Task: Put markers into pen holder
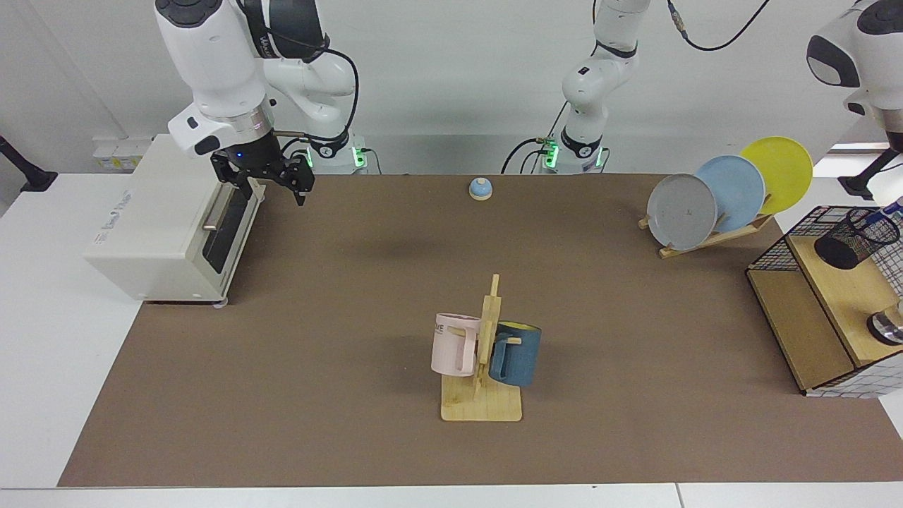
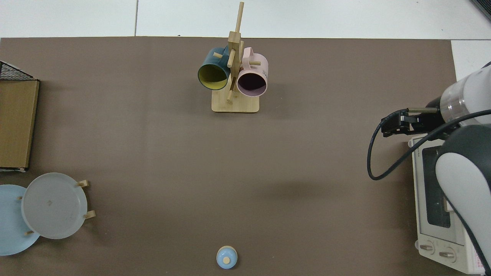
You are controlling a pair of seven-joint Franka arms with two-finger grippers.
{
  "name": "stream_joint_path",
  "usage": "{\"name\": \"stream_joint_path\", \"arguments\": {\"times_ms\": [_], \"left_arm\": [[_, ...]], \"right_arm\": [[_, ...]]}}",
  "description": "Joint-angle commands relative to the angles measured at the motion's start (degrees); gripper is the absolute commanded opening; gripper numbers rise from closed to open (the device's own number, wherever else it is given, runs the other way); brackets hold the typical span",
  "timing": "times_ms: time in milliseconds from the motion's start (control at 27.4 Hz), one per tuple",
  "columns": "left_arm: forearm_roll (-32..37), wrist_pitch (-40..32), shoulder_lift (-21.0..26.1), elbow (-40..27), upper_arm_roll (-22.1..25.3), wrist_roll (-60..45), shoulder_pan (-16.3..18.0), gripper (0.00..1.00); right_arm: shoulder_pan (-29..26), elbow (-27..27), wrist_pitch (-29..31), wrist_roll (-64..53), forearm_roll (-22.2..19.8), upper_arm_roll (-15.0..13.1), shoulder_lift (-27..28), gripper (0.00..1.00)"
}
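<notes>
Slim white-barrelled marker with a dark blue cap [image 1: 892, 209], apparently still held by the left gripper at the rim of the small black wire-mesh cylindrical pen holder [image 1: 850, 243]: only a short blue-and-white stretch visible, poking out past the round rim and leaning toward the bench edge on the left arm's side. Holder itself tilted in the facing view, resting on the upper wooden shelf [image 1: 839, 296] of the large black wire basket [image 1: 772, 257] at that same edge; neither holder nor marker caught in the top view. Left arm [image 1: 864, 49] raised high above the basket, its end effector outside both views, so no telling how its fingers stand. Right end effector [image 1: 274, 189] hanging empty with fingers apart, near the far corner of the bench on the right arm's side, just in front of the white boxy toaster oven [image 1: 152, 226] and well apart from the basket; same end effector [image 2: 389, 126] seen side-on from above; right arm waiting. Judging from this, the drop-in step still under way, with no second marker visible in either view. Next move likely the release of the marker into the holder, then a clear retreat of the left arm, without brushing the leaning marker or nudging the light mesh cup off its perch.
</notes>
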Motion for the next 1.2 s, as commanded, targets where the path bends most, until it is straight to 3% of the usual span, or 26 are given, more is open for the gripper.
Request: {"name": "stream_joint_path", "arguments": {"times_ms": [0,219,1167], "left_arm": [[-0.7,1.8,-0.9,-3.2,-0.4,-1.7,0.7,0.0],[-0.5,6.7,-0.8,-5.6,-0.2,-1.5,2.2,0.0],[-1.2,3.3,-0.8,-2.9,-0.5,-1.5,1.4,0.0]], "right_arm": [[-0.9,-0.6,0.0,0.8,1.0,0.6,-0.5,1.0],[-1.0,-0.6,0.0,0.8,1.0,0.6,-0.4,1.0],[-1.0,-0.6,0.0,0.8,1.0,0.6,-0.4,1.0]]}}
